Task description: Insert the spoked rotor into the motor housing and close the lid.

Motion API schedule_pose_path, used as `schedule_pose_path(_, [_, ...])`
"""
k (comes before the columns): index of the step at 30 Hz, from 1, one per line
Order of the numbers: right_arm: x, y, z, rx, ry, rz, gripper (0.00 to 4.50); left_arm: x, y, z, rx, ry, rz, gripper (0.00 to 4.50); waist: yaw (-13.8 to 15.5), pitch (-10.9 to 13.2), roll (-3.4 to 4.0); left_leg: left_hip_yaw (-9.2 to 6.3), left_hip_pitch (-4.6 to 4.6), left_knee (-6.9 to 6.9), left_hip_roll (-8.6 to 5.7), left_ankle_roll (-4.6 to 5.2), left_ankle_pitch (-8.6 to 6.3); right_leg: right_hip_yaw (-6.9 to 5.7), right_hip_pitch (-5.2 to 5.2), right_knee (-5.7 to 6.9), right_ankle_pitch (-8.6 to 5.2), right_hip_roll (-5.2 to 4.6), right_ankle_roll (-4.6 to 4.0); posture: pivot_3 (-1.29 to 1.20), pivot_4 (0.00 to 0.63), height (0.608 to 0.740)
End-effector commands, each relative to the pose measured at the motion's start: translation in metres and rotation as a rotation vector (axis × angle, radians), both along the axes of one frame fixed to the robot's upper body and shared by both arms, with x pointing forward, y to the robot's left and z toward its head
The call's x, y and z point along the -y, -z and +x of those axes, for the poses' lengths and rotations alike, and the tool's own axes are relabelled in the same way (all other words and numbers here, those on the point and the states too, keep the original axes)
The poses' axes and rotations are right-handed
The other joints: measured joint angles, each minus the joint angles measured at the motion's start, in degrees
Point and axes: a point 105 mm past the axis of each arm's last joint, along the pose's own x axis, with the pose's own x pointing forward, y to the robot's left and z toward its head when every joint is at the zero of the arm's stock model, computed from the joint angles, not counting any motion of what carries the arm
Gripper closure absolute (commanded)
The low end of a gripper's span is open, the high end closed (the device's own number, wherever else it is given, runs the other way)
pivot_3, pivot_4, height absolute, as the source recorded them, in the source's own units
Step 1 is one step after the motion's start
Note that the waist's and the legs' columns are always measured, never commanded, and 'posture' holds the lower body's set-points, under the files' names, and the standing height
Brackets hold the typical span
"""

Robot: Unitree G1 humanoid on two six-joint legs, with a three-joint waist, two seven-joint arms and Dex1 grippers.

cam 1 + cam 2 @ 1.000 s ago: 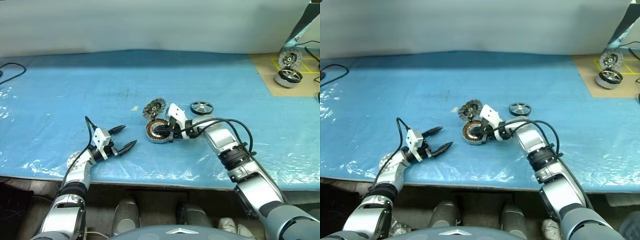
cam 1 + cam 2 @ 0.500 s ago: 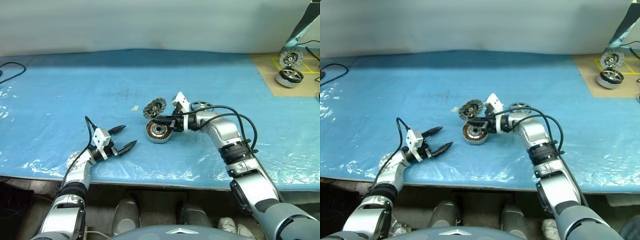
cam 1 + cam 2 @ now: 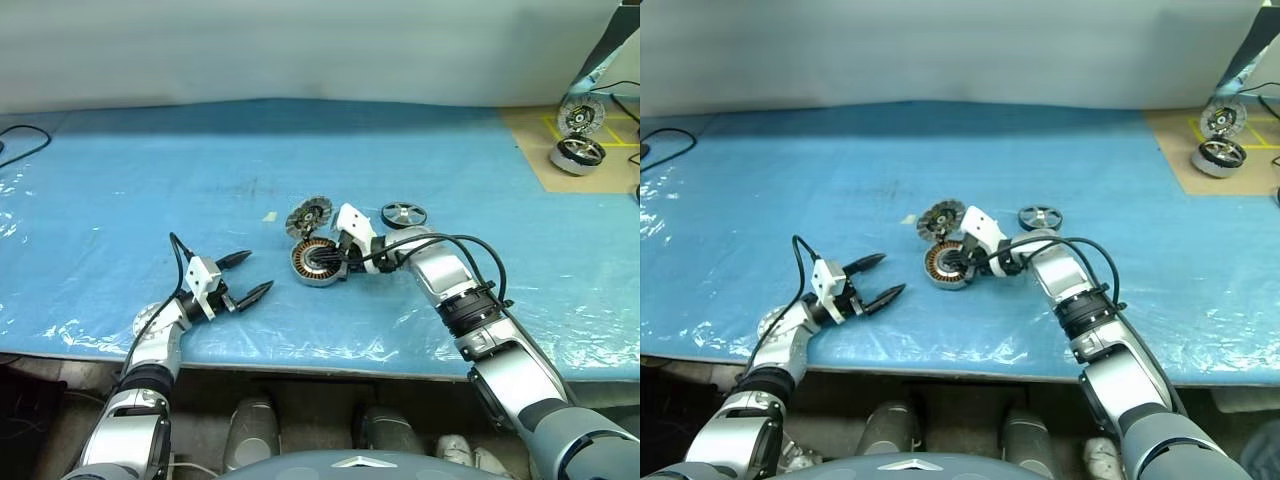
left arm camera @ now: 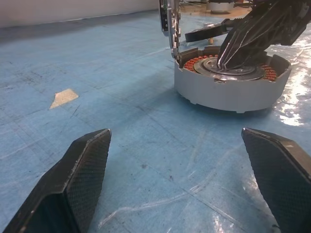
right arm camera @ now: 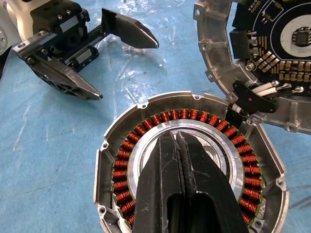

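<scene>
The motor housing (image 3: 314, 263) lies open on the blue sheet, its copper coil ring (image 5: 184, 115) facing up. Its lid (image 3: 308, 216) stands tilted up at the far rim, circuit side (image 5: 286, 34) showing in the right wrist view. The spoked rotor (image 3: 403, 214) lies flat on the sheet just right of the lid, apart from the housing. My right gripper (image 3: 327, 262) is shut with nothing in it, its tips (image 5: 177, 143) down on the housing's centre hub. My left gripper (image 3: 246, 277) stands open and empty, low over the sheet to the housing's left, pointing at it.
A tan board (image 3: 540, 140) at the far right carries another silver-and-black motor (image 3: 577, 154) and an upright disc (image 3: 580, 113). A pale scrap (image 3: 270, 216) lies left of the lid. A black cable (image 3: 25, 140) curls at the far left. The table's front edge runs just behind the left gripper.
Earlier my right gripper was lifted off the housing, towards the lid. It has come back down onto the housing's centre. The left gripper has stayed put.
</scene>
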Motion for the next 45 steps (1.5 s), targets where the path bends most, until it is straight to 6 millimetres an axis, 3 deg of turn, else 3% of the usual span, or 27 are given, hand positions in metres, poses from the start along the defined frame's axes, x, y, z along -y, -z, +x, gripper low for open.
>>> schedule_pose_path(1, [0.005, -0.019, 0.005, 0.01, 0.033, 0.069, 4.46, 0.01, 0.022, -0.018, -0.087, 0.089, -0.004, 0.0, 0.0, 0.0, -0.02, 0.0, -0.05, 0.0, 0.0, 0.0, 0.0, 0.0, -0.04, -0.01, 0.02, 0.0, 0.02, 0.0, 0.15, 0.74])
schedule_pose_path(5, [0.02, -0.046, 0.01, 0.032, 0.082, 0.132, 4.46, 0.016, 0.017, -0.021, -0.073, 0.149, -0.043, 0.0, 0.1, 0.1, -0.1, -0.01, -0.5, 0.08, -0.05, 0.0, 0.01, -0.04, -0.31, 0.01, 0.09, -0.01, 0.11, 0.0, 0.15, 0.74])
schedule_pose_path(12, [0.062, -0.066, 0.007, 0.071, 0.165, 0.114, 4.46, 0.021, 0.012, -0.024, -0.049, 0.206, -0.082, 0.0, 0.2, 0.1, -0.14, -0.05, -0.72, 0.11, -0.08, 0.0, 0.0, -0.21, -0.35, 0.01, 0.15, 0.01, 0.2, 0.0, 0.15, 0.74])
schedule_pose_path(17, [0.103, -0.071, 0.038, 0.172, 0.386, 0.055, 4.46, 0.021, 0.012, -0.024, -0.047, 0.21, -0.077, 0.0, 0.2, 0.1, -0.15, -0.07, -0.68, 0.21, -0.09, 0.0, 0.0, -0.22, -0.28, 0.04, 0.18, 0.0, 0.25, 0.0, 0.15, 0.74])
schedule_pose_path(23, [0.127, -0.077, 0.066, 0.244, 0.554, 0.011, 4.46, 0.02, 0.013, -0.022, -0.054, 0.196, -0.073, 0.0, 0.0, 0.1, -0.14, -0.04, -0.68, 0.38, -0.08, 0.0, 0.0, -0.18, -0.28, 0.1, 0.19, 0.0, 0.24, 0.0, 0.15, 0.74])
schedule_pose_path(26, [0.139, -0.074, 0.074, 0.26, 0.6, -0.043, 3.9, 0.02, 0.013, -0.022, -0.055, 0.191, -0.071, 0.0, 0.1, 0.1, -0.14, -0.03, -0.7, 0.43, -0.1, 0.0, 0.01, -0.19, -0.26, 0.17, 0.19, 0.0, 0.24, 0.0, 0.15, 0.74])
schedule_pose_path(32, [0.163, -0.066, 0.078, 0.189, 0.624, -0.183, 1.82, 0.018, 0.014, -0.02, -0.053, 0.176, -0.07, 0.0, 0.1, 0.1, -0.14, -0.01, -0.75, 0.54, -0.1, 0.01, 0.01, -0.24, -0.25, 0.28, 0.19, 0.01, 0.23, 0.0, 0.15, 0.74])
schedule_pose_path(38, [0.175, -0.077, 0.073, 0.224, 0.553, -0.257, 1.82, 0.017, 0.014, -0.02, -0.054, 0.161, -0.068, 0.0, 0.0, 0.1, -0.15, -0.02, -0.74, 0.72, -0.07, 0.02, 0.0, -0.23, -0.26, 0.47, 0.18, 0.01, 0.22, 0.0, 0.15, 0.74])
schedule_pose_path(45, [0.173, -0.089, 0.073, 0.313, 0.382, -0.399, 1.82, 0.016, 0.015, -0.019, -0.057, 0.152, -0.065, 0.0, -0.1, 0.1, -0.15, -0.01, -0.74, 0.87, -0.06, 0.06, -0.01, -0.22, -0.29, 0.64, 0.17, 0.0, 0.19, 0.0, 0.15, 0.74])
